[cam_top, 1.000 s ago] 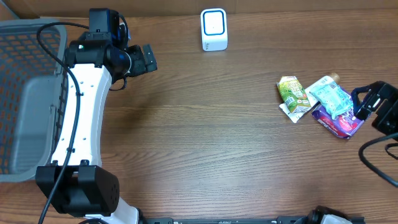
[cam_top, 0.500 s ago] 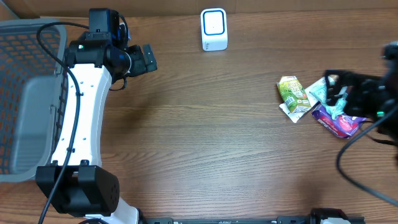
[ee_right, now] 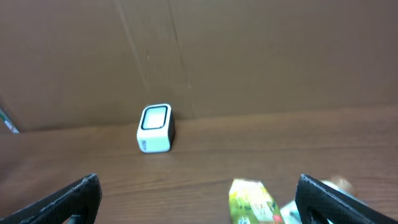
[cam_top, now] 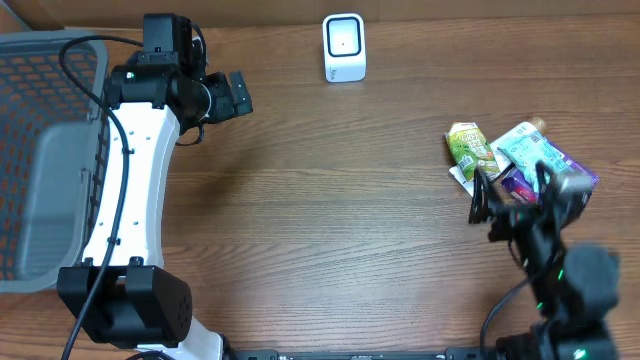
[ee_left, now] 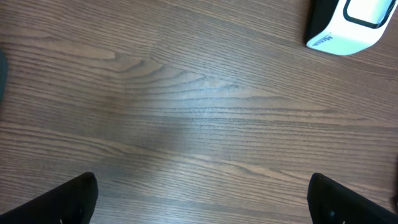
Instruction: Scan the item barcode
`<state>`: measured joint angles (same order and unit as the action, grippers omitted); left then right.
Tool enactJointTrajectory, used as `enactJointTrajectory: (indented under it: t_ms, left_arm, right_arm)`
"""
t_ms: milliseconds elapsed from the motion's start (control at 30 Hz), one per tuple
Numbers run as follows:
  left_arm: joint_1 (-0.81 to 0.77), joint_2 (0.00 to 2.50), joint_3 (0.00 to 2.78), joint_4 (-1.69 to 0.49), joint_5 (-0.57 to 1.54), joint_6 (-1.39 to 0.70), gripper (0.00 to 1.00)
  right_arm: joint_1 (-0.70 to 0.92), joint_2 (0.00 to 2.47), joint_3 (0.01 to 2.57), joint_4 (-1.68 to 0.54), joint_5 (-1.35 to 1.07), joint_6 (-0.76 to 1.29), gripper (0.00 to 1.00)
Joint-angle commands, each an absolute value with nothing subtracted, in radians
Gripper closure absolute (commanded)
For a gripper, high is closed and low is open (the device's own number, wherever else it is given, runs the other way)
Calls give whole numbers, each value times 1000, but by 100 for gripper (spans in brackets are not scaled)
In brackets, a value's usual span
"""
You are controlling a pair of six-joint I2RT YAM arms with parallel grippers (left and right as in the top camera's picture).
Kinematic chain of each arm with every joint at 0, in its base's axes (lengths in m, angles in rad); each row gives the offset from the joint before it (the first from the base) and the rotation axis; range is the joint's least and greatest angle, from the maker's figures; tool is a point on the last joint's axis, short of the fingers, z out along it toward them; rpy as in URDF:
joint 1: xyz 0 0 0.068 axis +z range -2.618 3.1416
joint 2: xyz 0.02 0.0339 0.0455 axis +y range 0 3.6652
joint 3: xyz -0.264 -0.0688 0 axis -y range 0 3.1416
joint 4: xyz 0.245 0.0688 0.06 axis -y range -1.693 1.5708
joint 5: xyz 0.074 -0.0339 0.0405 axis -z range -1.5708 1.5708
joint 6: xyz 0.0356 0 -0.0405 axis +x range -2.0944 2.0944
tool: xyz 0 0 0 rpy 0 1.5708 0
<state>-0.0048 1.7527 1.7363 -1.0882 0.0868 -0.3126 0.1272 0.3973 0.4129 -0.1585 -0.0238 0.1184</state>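
The left pincer and the right pincer are both being held wide apart, empty. The green pouch is lying on the bench's right half, just beside the right pincer. Lettering on the white scanner is being shown too small to read.
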Motion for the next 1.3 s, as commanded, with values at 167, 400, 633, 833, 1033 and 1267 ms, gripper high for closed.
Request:
enactJointTrajectory:
  t_ms: [167, 400, 633, 833, 1033, 1267]
  left_arm:
    - [-12, 1739, 1751, -1088, 94, -321, 0]
    - [-12, 1739, 1751, -1088, 94, -321, 0]
    - [-13, 1739, 1751, -1088, 94, -321, 0]
    - [-13, 1739, 1751, -1088, 94, -321, 0]
    - [-13, 1739, 1751, -1088, 94, -321, 0]
    - [-13, 1739, 1751, -1088, 94, -321, 0]
  right_arm:
    - [132, 40, 106, -113, 29, 113, 0]
    - [131, 2, 22, -107, 128, 113, 0]
    - [97, 3, 8, -76, 41, 78, 0]
    - [52, 3, 8, -80, -28, 78, 0]
    - [52, 3, 8, -80, -28, 78, 0]
    - [52, 3, 8, -80, -28, 78, 0]
